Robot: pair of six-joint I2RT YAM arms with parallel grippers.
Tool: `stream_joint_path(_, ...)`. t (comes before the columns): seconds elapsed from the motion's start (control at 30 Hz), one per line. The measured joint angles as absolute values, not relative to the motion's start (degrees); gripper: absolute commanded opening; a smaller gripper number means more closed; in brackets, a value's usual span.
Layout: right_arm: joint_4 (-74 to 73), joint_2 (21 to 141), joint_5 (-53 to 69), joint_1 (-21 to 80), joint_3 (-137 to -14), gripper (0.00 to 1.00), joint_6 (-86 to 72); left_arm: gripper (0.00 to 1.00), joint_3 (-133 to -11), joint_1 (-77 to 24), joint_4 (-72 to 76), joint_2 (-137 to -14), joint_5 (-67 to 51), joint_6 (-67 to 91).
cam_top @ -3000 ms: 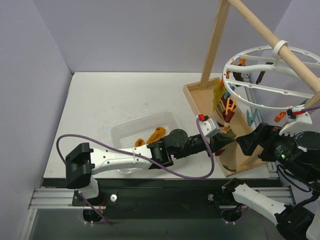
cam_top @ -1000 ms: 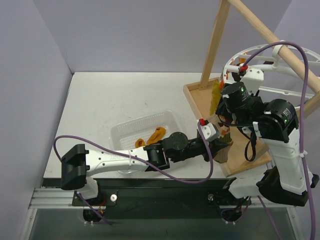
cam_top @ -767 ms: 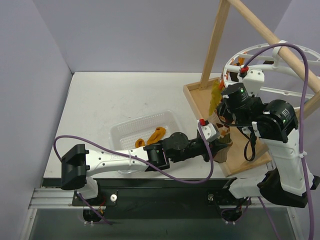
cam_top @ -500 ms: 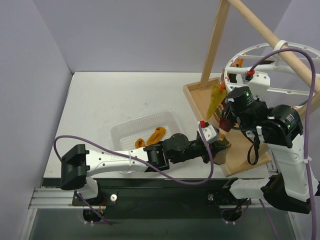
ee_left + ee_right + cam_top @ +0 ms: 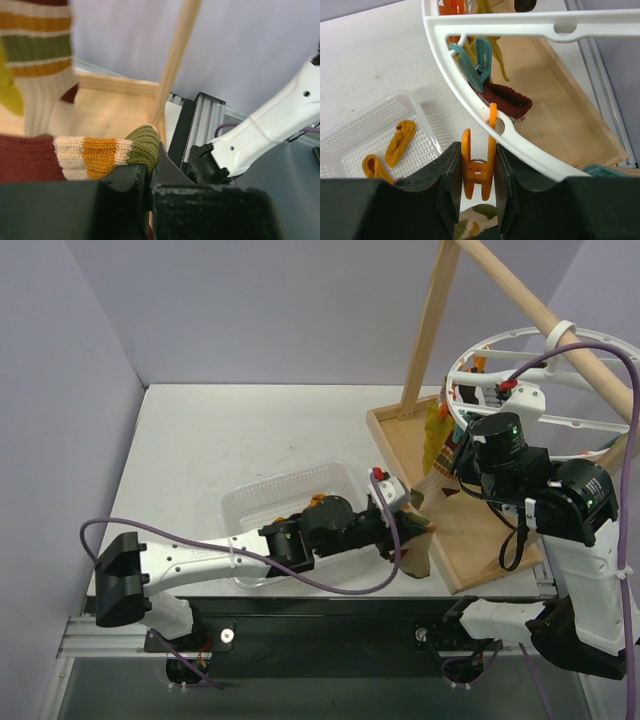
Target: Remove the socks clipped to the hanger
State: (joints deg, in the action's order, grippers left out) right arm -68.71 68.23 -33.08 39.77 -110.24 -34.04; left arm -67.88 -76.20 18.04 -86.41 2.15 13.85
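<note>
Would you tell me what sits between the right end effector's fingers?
The right end effector squeezes an orange clip hung on the hanger; the right wrist view shows it.

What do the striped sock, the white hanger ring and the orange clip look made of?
Striped sock: ribbed knit yarn, matte, visible stitches. Hanger ring: likely moulded plastic, smooth, slightly glossy. Orange clip: seemingly plastic, smooth, with a metal wire spring.
</note>
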Motion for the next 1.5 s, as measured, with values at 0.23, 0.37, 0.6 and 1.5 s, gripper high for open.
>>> stream_joint_path(0.23,-66.46,63.26,-31.70,39.64,-106.21,0.00,-34.37,0.00,-58.37,-59.53,10.70,-71.92,-0.89,20.88)
stream_joint_path(0.37,-65.95,60.84,-31.66,38.92,-104.01,0.00,-34.50,0.02,-55.94,-54.54,4.84,-63.81,-0.67,21.78)
stream_joint_path(0.6,-65.12,60.42,-29.98,38.59,-104.09,0.00,-34.48,0.06,-55.90,-45.82,-4.34,-57.04,-0.99,22.90)
stream_joint_path(1.5,-64.82,60.25,-26.92,37.78,-105.56,0.00,-34.46,0.85,-53.80,-44.97,-12.25,-57.25,0.23,27.38)
